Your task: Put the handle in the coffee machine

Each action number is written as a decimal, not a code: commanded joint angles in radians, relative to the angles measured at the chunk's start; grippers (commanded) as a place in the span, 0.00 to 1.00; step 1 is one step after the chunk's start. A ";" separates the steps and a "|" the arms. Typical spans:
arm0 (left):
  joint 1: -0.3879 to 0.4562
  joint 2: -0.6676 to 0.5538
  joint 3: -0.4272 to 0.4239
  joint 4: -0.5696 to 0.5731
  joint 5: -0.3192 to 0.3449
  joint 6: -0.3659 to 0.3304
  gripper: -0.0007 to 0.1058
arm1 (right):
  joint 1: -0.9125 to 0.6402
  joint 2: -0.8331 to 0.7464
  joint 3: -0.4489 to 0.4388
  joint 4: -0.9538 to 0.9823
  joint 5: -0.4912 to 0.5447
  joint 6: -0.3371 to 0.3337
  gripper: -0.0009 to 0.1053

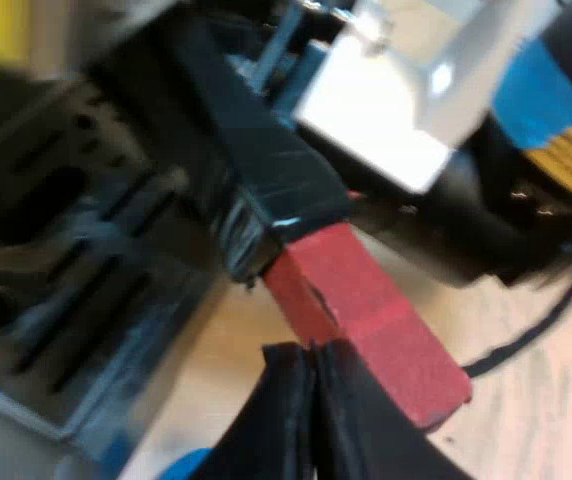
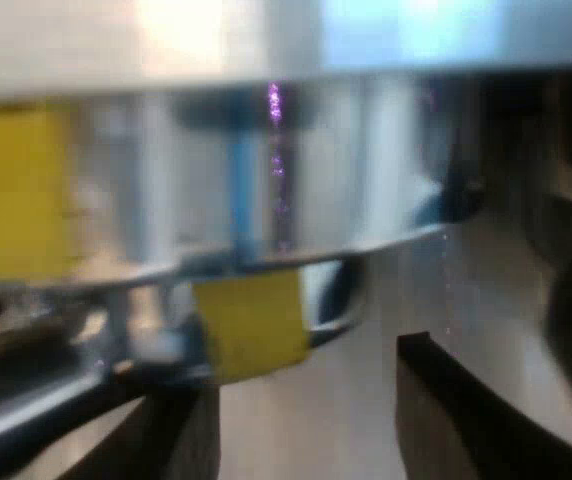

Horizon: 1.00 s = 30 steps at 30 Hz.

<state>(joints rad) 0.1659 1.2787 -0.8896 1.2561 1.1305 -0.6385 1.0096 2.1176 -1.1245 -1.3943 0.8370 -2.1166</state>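
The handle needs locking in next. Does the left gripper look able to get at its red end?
Probably yes. The left gripper is right at the red end of the handle, beside the machine, with nothing between them.

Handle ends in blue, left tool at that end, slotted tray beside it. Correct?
No: the handle's end is red, not blue, per the left wrist view. The left tool is at that end, slotted tray beside it.
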 commanded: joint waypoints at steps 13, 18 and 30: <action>-0.163 -0.008 -0.001 0.136 0.105 -0.006 0.01 | -0.003 -0.033 -0.029 -0.075 -0.059 -0.018 0.43; -0.163 -0.008 -0.001 0.136 0.105 -0.006 0.01 | 0.021 -0.038 -0.021 0.012 0.032 -0.099 0.43; -0.163 -0.008 -0.001 0.132 0.105 -0.002 0.01 | 0.044 -0.195 0.203 0.199 0.127 -0.050 0.43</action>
<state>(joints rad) 0.0327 1.2787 -0.8989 1.3278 1.1669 -0.6433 1.0530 1.9583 -0.9509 -1.2069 0.9470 -2.1766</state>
